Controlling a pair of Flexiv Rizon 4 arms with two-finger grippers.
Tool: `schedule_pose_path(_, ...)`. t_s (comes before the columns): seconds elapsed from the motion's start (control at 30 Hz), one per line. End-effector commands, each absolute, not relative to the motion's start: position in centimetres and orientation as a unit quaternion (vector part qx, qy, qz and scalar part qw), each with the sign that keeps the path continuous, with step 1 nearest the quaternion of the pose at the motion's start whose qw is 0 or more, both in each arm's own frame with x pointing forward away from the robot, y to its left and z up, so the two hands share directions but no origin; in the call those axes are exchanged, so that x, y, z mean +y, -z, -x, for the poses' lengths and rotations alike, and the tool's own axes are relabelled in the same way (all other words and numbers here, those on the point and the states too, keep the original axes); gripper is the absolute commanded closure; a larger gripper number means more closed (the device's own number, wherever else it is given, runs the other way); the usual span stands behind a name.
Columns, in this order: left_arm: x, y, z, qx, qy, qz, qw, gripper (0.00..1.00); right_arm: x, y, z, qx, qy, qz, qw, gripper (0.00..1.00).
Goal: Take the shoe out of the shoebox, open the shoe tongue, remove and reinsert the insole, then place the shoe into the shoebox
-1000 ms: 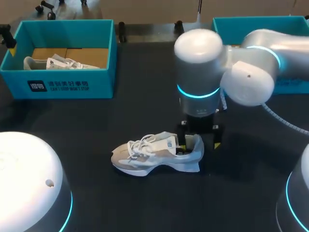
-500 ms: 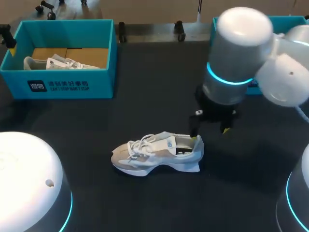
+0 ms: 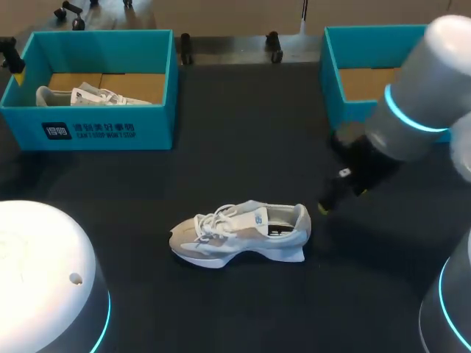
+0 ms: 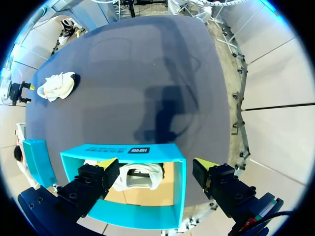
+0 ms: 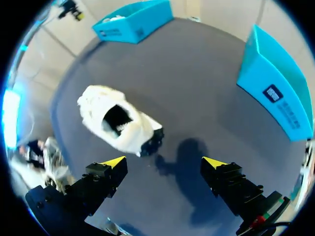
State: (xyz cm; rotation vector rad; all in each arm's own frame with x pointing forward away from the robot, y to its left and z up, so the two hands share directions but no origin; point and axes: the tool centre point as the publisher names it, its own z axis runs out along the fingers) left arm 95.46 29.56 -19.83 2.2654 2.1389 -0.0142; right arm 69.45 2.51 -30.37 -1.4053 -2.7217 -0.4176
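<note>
Two turquoise shoeboxes are standing along the far side of the table [image 3: 243, 125]. The left shoebox [image 3: 96, 129] is holding a second sneaker [image 3: 81, 95]. The right shoebox [image 3: 335, 81] is showing only its cardboard floor, as much as my right arm [image 3: 427, 95] is letting me see.

The grey and white sneaker [image 3: 239, 234] of the task is out of its box and is resting upright on its sole in the near middle of the table. Its toe is pointing left and its heel right, and it is well apart from both boxes. Its mouth is lying open to the top; if the insole is sitting inside, I am not able to tell.

My right pincer [image 5: 163, 162] is hanging just right of the heel, not touching it. Its fingers are spread wide and are holding nothing. My left pincer [image 4: 156, 164] is also wide open and empty, hovering over the left shoebox, far from the sneaker.

I am judging the sneaker as light, with a soft mesh upper that is giving way under pressure, while the heel cup and the thick sole are looking stiffer. The loose laces could be catching on a fingertip. So I am thinking the best grip is at the heel collar, one finger inside the mouth and one outside behind the heel, closing gently. Squeezing over the toe or the tongue would be only crushing the fabric and letting the sneaker slip or tip.
</note>
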Motion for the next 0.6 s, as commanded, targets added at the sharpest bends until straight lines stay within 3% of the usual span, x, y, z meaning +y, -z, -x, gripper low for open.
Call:
schedule_pose_path(0.03, 29.6, 19.8, -95.4, 0.686, 0.003, -0.727, 0.014, 0.00, 0.6, 30.0, -67.7, -0.908, 0.360, 0.207, 0.050, 0.00)
schedule_pose_path(0.43, 29.6, 19.8, -95.4, 0.686, 0.003, -0.727, 0.014, 0.00, 0.6, 30.0, -67.7, -0.908, 0.360, 0.207, 0.050, 0.00)
schedule_pose_path(0.6, 29.6, 19.8, -95.4, 0.686, 0.003, -0.727, 0.014, 0.00, -0.4, 31.7, -67.6, -0.905, 0.390, 0.168, 0.004, 0.00)
